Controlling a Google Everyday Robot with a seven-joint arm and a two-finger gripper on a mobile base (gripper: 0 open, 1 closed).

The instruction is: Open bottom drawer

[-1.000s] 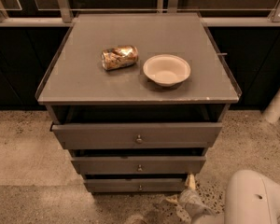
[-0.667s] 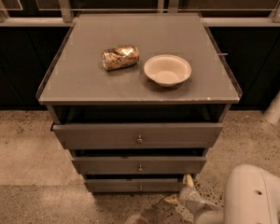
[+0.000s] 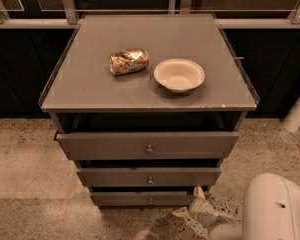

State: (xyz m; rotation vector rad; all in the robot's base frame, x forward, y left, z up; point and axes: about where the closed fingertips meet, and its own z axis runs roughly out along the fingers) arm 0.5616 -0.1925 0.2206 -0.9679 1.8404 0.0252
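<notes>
The bottom drawer [image 3: 140, 199] is the lowest and narrowest of three grey fronts, with a tiny round knob [image 3: 150, 201] at its centre. It stands out slightly less than the two fronts above it. My gripper [image 3: 190, 211] is low at the right, just off the drawer's right end near the floor, reaching from the white arm [image 3: 275, 209] at the bottom right corner.
The middle drawer [image 3: 149, 176] and top drawer [image 3: 147, 145] stand slightly pulled out above. On the cabinet top [image 3: 90, 91] lie a crushed can [image 3: 128, 61] and a white bowl [image 3: 179, 75]. Speckled floor [image 3: 25, 159] surrounds the cabinet; a dark wall unit runs behind.
My gripper and arm have shifted a little to the left, closer to the bottom drawer's right end. The drawers have not moved.
</notes>
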